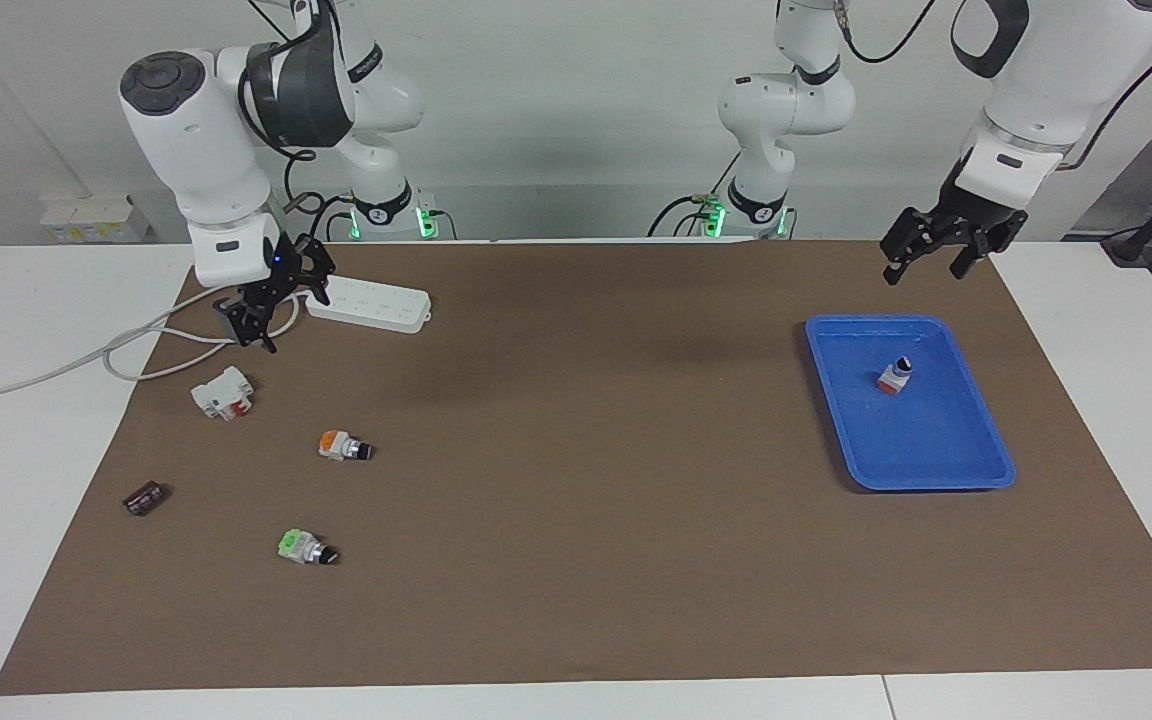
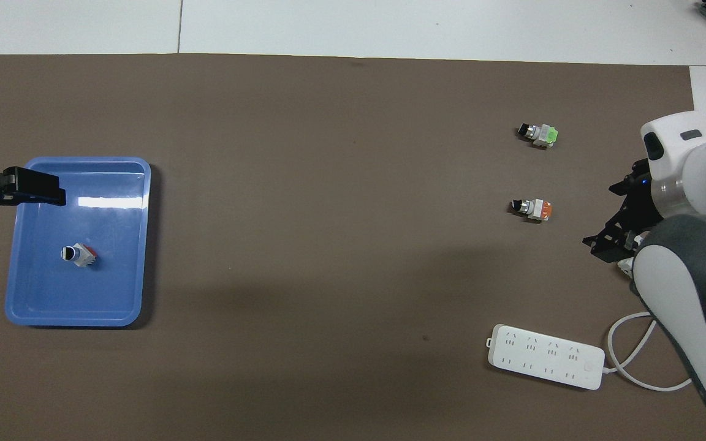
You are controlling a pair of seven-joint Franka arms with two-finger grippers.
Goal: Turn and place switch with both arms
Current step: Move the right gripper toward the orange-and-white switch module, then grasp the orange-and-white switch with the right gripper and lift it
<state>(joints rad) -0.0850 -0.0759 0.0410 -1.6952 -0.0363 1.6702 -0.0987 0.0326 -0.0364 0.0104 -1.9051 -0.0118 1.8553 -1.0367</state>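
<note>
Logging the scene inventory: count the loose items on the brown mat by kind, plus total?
Selector switches: 3 (orange-ended, green-ended, one in the blue tray)
Breaker block: 1
Power strip: 1
Blue tray: 1
Small dark part: 1
Total: 7
</note>
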